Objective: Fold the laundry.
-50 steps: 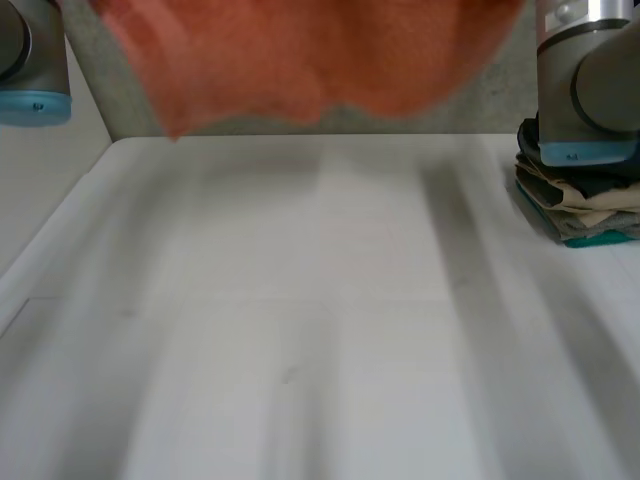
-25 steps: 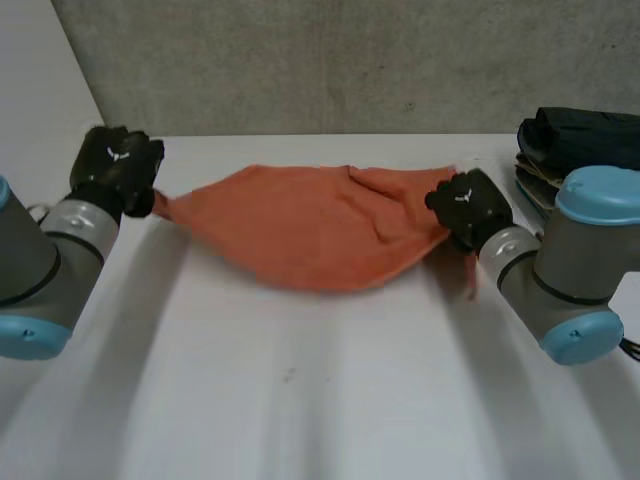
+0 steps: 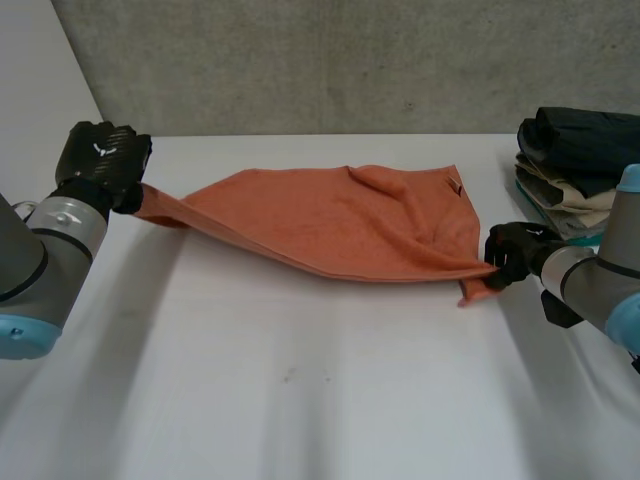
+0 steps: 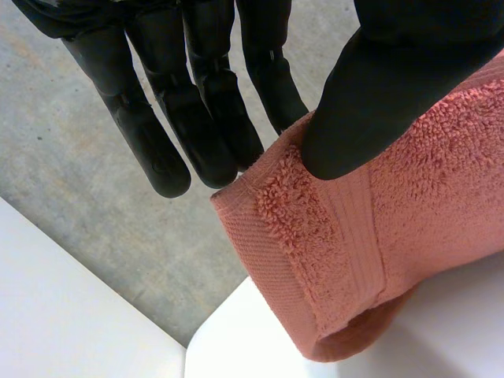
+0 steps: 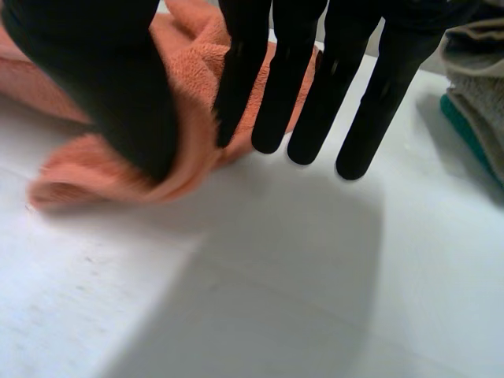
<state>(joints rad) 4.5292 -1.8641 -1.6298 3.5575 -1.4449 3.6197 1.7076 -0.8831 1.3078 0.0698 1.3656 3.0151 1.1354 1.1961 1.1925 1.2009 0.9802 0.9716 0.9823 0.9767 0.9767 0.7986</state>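
One orange towel (image 3: 330, 225) is counted, and one stack of folded clothes (image 3: 575, 180). Two black hands are counted: one left hand (image 3: 100, 160) and one right hand (image 3: 515, 255). One white desk (image 3: 320, 390) is seen.

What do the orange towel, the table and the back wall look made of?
Towel: terry cloth, likely cotton; it has a fuzzy looped pile with a flat woven band by the hem.
Table: smooth white matte board, perhaps laminate or painted; the look leaves it open.
Wall: grey, mottled and speckled, probably bare concrete.
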